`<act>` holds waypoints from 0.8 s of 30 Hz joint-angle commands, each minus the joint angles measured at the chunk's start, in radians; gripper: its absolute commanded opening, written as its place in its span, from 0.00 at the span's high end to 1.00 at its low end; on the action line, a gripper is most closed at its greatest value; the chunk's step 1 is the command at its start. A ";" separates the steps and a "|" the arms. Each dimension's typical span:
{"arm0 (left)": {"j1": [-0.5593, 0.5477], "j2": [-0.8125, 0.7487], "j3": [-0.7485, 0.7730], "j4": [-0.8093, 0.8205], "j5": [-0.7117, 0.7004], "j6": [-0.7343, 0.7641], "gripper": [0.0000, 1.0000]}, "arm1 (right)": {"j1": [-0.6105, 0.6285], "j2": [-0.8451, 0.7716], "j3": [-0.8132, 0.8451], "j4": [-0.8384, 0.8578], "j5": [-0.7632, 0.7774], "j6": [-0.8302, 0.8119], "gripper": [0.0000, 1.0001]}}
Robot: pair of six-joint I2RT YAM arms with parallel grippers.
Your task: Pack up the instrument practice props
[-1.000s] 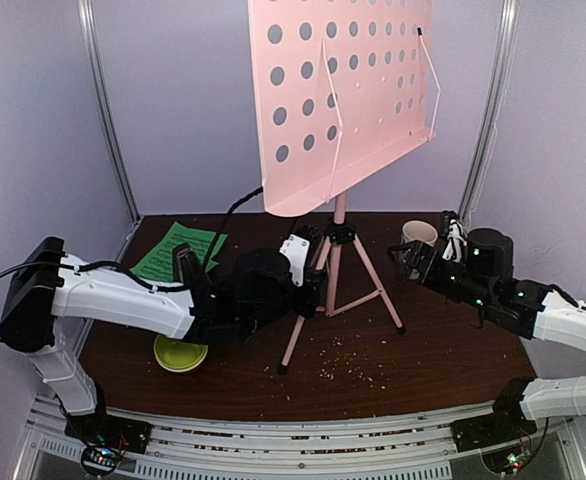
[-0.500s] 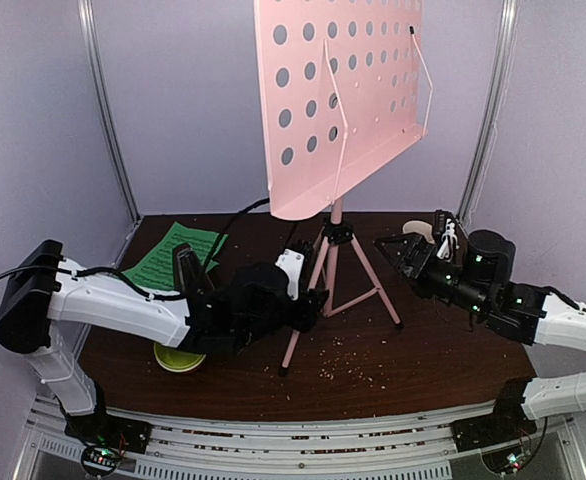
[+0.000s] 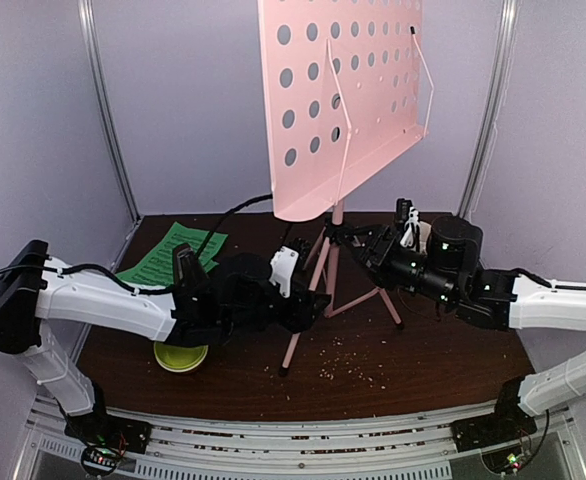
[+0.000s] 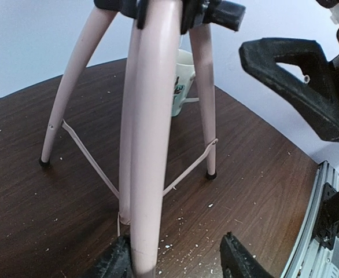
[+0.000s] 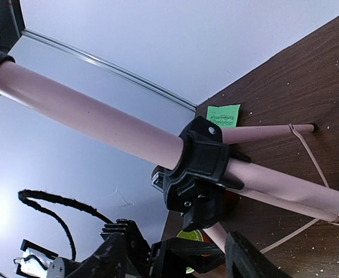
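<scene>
The dark wood table [image 3: 423, 350] is flat and grainy. The smooth pink stand [image 3: 348, 100] sits at its middle on three thin legs, and its flat top is full of round holes. The left gripper [image 4: 178, 260] is loose around the near leg [image 4: 152, 145], fingers apart; before, it squeezed tight. The right gripper [image 5: 178, 258] has come from 3 o'clock to the black hub [image 5: 201, 168], fingers apart, holding nothing. Green paper pages [image 3: 173, 250] lie at 10 o'clock, and the round bowl [image 3: 180, 355] at 8.

Music stand [image 5: 100, 121] (pink, slanting across the frame) is seen passing through a black collar [image 5: 201, 165]; green sheet-music pages [image 5: 223, 116] are seen on the counter [image 5: 308, 75] beyond.
</scene>
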State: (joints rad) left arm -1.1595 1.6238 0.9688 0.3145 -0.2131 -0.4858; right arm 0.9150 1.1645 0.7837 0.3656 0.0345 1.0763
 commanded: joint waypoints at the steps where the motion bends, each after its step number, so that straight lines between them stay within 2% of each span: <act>1: 0.025 -0.040 -0.004 0.077 0.143 0.029 0.49 | 0.013 0.029 0.022 0.040 0.061 0.020 0.44; 7: 0.049 -0.036 -0.002 0.069 0.171 0.042 0.55 | 0.013 0.035 0.018 0.036 0.128 0.017 0.53; 11: 0.062 -0.031 0.010 0.066 0.180 0.056 0.70 | 0.014 0.051 0.026 0.035 0.150 0.009 0.59; 24: 0.063 -0.023 0.027 0.008 0.119 0.076 0.93 | 0.014 0.071 0.021 0.094 0.157 -0.037 0.83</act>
State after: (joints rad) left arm -1.0904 1.6119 0.9707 0.2996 -0.0956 -0.4118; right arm 0.9253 1.2282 0.7952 0.4133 0.1764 1.0729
